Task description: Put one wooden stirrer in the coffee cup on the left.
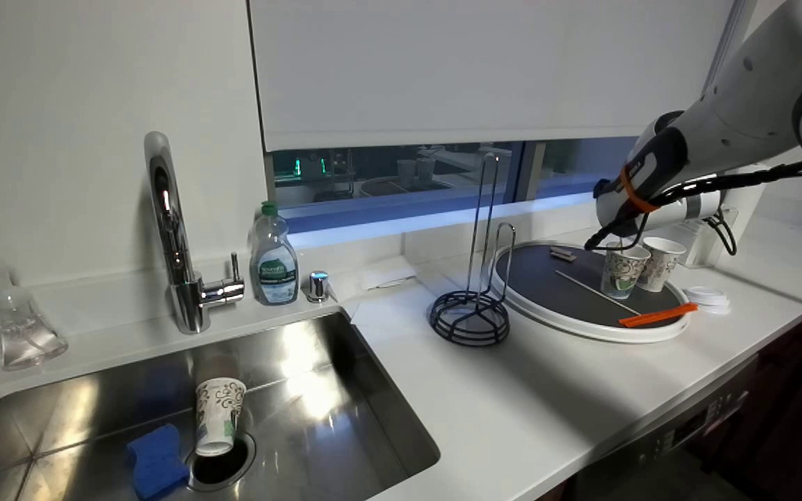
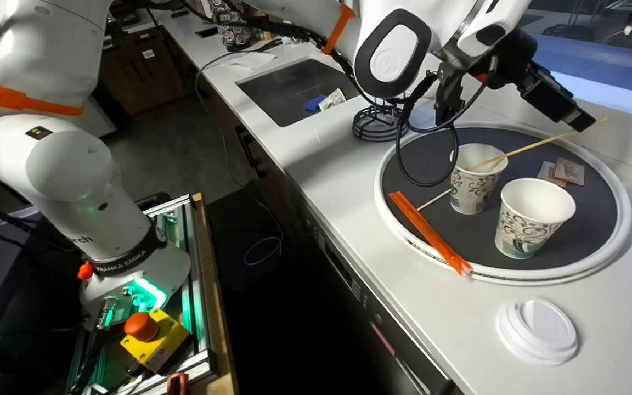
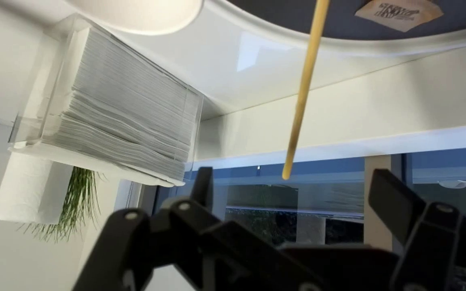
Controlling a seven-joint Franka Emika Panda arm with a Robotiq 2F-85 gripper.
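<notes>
The patterned paper cup on the left [image 2: 470,192] stands upright on a round dark tray [image 2: 596,233]; it also shows in an exterior view [image 1: 624,275]. A wooden stirrer [image 2: 538,145] leans in this cup, strongly tilted, its free end past the rim toward the window. A second cup [image 2: 525,236] stands beside it with no stirrer showing. My gripper [image 3: 293,184] is open, pointing toward the window. In the wrist view the stirrer [image 3: 303,89] ends between the fingertips, touching neither. Another stirrer [image 1: 592,291] lies on the tray.
An orange packet [image 2: 428,233] lies across the tray's rim. Small packets [image 2: 563,171] lie on the tray. White lids [image 2: 538,331] are on the counter. A wire stand [image 1: 470,316] and a sink [image 1: 317,417] are beyond the tray. A napkin holder [image 3: 123,109] is near the window.
</notes>
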